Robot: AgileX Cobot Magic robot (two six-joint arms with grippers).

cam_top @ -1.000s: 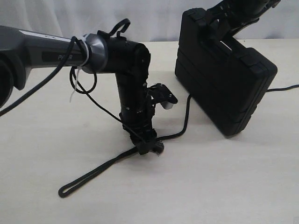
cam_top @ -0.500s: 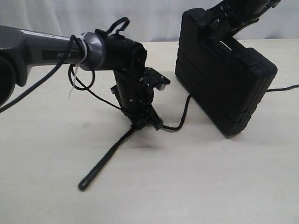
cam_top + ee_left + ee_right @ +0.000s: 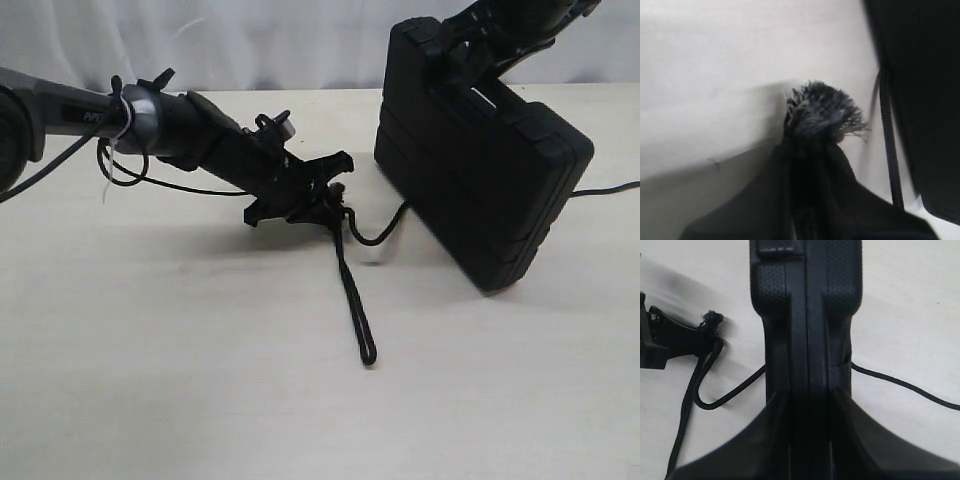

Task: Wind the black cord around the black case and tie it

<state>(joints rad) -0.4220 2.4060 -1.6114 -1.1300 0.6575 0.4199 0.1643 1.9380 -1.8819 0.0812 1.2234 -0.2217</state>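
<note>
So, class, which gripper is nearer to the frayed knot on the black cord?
Left. The left gripper is clamped on the black cord right at its frayed knot; the right gripper grips the black case, apart from the knot.

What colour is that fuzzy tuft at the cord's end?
The tuft is black with greyish strands, clearest in the left wrist view.
</note>
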